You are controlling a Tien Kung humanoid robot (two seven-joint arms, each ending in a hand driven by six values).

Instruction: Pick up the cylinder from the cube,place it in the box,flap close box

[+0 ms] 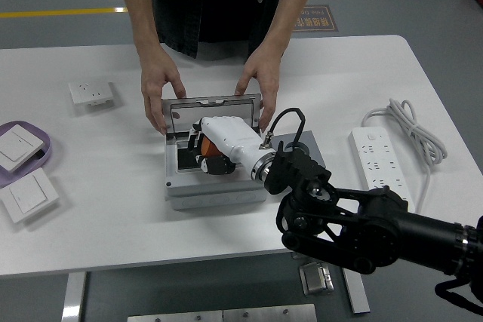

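Your right hand [207, 152] reaches into the grey box [215, 186], its fingers [198, 157] clamped around the orange cylinder [213, 162], which sits low inside the box's dark cavity. Whether the cylinder already rests on the box floor cannot be told. The left arm is not in view.

Hazards, as judged from this pose: if you let go before the cylinder is seated, it may tip or roll against the cavity wall. If you withdraw with the fingers only partly apart, they may drag the cylinder back out.

Just beyond the fingers the hinged lid [213, 108] stands upright, steadied by the person's two hands, one [160, 88] at each upper corner [258, 88]. Should the lid come down while your wrist is inside, it would strike the white forearm [230, 137]. Clear the opening fully before any closing move.

Surroundings: a wall socket [90, 93] lies well to the left of the fingers, a purple tray [41, 145] and a loose switch plate [29, 195] farther left, and a power strip [379, 169] well to the right on the counter [98, 224].
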